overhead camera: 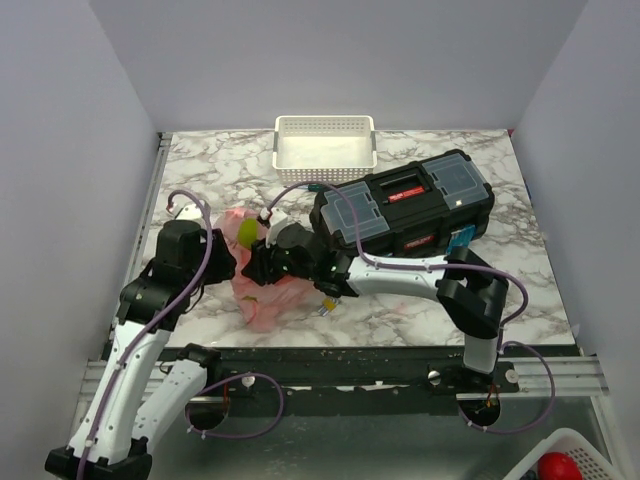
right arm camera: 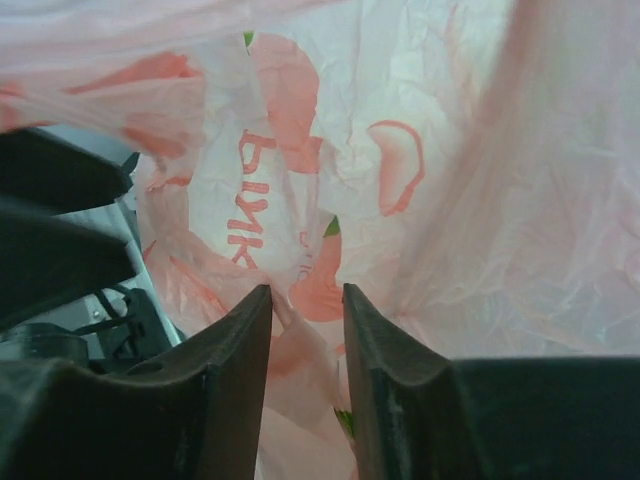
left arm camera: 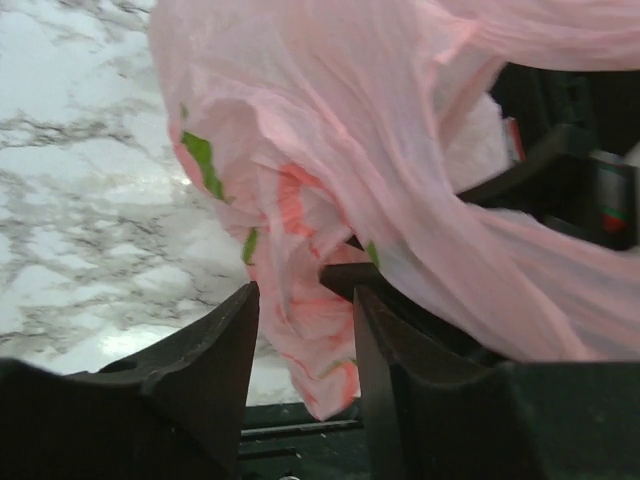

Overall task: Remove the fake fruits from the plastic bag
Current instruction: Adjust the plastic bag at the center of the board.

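Note:
The pink plastic bag (overhead camera: 262,300) lies crumpled on the marble table, left of centre, between my two grippers. A bright green fake fruit (overhead camera: 247,233) shows at its upper edge; no other fruit shows in the bag. My left gripper (overhead camera: 228,265) reaches in from the left. In the left wrist view its jaws (left arm camera: 305,295) stand apart, with a hanging fold of the bag (left arm camera: 320,330) loose between them. My right gripper (overhead camera: 262,262) comes in from the right. Its jaws (right arm camera: 306,290) are also apart, with loose bag film (right arm camera: 300,350) in the gap, touching the left finger.
A black toolbox (overhead camera: 405,205) with clear lids stands right of the bag, close behind the right arm. A white perforated basket (overhead camera: 325,140) sits at the back. A small yellow clip (overhead camera: 325,308) lies by the bag. Off the table at bottom right, another white basket holds something red (overhead camera: 560,467).

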Controlling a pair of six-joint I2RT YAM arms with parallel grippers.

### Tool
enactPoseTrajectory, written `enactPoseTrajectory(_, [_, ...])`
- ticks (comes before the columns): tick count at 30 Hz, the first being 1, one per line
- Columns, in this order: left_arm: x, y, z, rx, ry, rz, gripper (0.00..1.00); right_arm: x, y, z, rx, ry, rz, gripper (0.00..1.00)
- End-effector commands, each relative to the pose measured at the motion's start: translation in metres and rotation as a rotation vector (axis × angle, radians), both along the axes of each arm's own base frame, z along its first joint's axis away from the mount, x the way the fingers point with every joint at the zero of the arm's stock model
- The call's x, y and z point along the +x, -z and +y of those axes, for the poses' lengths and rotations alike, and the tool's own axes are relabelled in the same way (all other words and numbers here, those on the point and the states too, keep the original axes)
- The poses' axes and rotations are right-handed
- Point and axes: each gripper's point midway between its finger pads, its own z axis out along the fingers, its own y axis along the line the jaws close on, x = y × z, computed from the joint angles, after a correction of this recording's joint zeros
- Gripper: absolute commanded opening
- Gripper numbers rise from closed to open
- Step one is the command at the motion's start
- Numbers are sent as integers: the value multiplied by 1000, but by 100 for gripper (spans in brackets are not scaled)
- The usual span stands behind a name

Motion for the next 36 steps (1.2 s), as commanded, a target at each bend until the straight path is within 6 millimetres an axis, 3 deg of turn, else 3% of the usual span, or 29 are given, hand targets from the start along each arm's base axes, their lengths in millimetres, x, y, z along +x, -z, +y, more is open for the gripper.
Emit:
enactPoseTrajectory(1, [-32, -18, -40, -200, 187, -9, 49, -17, 16, 13, 72, -46, 110, 36])
enactPoseTrajectory(3, [-40, -24, -64, -318, 297, -51, 58, -23, 21, 14, 103, -51, 155, 36])
enactPoseTrajectory(5, [-37, -29, -73, -386, 310, -85, 57, -30, 23, 16, 136, -68, 198, 36])
enactPoseTrajectory(10, [2, -24, -67, -342, 218, -115, 40, -35, 35, 5, 190, -9, 299, 37])
enactPoseTrajectory(13, [30, -14, -60, -286, 163, -111, 21, -36, 43, 1, 181, 19, 332, 39])
enactPoseTrajectory(19, [75, 7, -34, -214, 27, -1, 0, -35, 62, -12, 72, 132, 276, 50])
enactPoseTrajectory(24, [86, 31, -21, -278, -23, 73, 0, -34, 88, -34, -19, 202, 260, 53])
enactPoseTrajectory(30, [81, 50, -7, -281, -84, 83, 21, -47, 109, -36, -95, 175, 211, 59])
enactPoseTrajectory(36, [81, 54, 7, -270, -133, 89, 29, -42, 118, -48, -131, 216, 173, 66])
